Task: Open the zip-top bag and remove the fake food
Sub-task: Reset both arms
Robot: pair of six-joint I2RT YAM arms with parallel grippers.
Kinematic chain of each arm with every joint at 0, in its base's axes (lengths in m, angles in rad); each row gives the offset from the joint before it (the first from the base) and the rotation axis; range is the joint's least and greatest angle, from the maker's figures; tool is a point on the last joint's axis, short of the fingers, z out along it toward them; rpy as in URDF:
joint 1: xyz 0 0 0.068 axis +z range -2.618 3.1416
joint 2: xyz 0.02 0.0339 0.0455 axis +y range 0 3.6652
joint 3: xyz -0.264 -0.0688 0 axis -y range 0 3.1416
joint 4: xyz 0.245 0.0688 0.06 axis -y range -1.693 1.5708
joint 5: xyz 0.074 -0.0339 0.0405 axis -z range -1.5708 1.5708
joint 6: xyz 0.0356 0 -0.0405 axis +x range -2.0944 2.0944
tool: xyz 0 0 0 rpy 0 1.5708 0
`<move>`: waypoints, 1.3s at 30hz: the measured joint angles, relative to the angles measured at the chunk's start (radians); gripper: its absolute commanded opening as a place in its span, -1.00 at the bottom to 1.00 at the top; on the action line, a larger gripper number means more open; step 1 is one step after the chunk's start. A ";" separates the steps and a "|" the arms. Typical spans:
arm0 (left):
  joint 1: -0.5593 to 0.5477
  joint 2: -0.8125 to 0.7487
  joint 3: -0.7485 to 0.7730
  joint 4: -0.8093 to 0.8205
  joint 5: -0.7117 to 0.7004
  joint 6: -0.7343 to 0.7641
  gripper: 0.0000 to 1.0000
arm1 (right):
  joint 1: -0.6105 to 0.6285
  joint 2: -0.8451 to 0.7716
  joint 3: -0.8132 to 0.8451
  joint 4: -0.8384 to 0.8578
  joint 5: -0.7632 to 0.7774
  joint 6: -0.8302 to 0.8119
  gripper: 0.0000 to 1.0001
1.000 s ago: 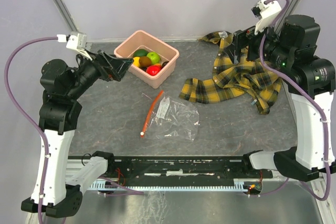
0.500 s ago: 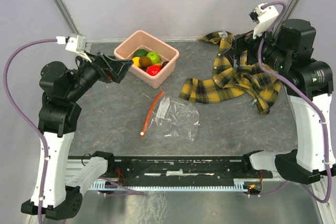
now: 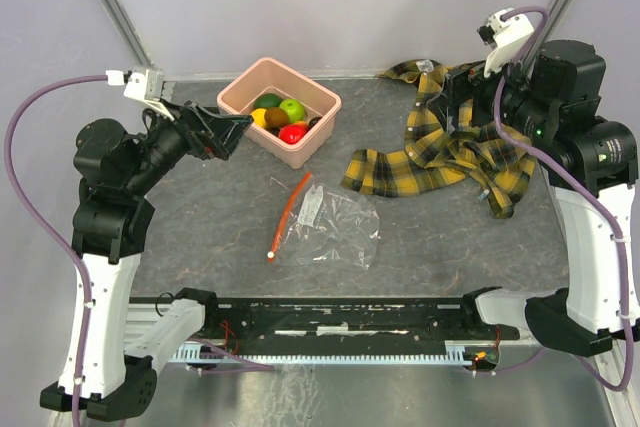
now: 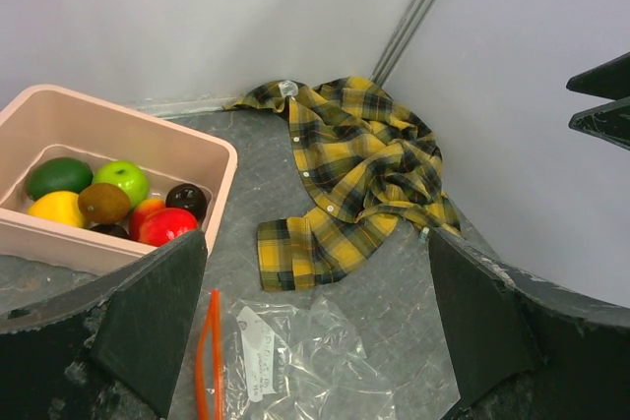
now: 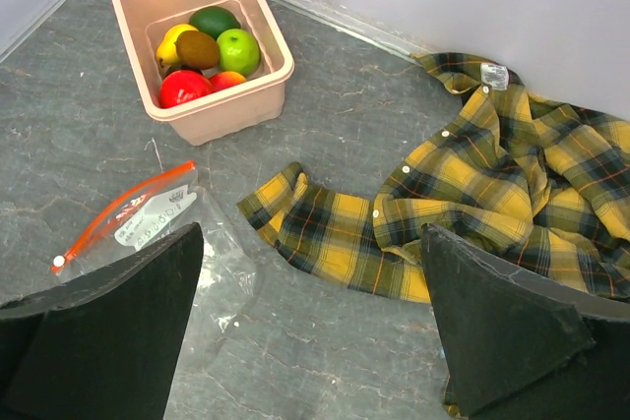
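We see our left gripper [image 3: 236, 133] spread wide, gripping nothing, just beside the pink tub [image 3: 303, 153]. Our right gripper [image 3: 455, 99], equally spread, hangs over the plaid shirt [image 3: 462, 155]. The bag [image 3: 335, 227] lies flat on the table [image 3: 200, 217]; the plastic fruits [image 3: 282, 117] sit in the tub.

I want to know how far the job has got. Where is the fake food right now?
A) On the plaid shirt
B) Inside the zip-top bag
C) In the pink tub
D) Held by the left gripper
C: the fake food sits piled in the pink tub, while the zip-top bag lies flat with no fruit in it.
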 measured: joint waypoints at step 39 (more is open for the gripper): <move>0.000 -0.007 -0.016 -0.016 0.000 0.017 0.98 | 0.000 -0.016 -0.016 0.000 0.000 0.000 0.99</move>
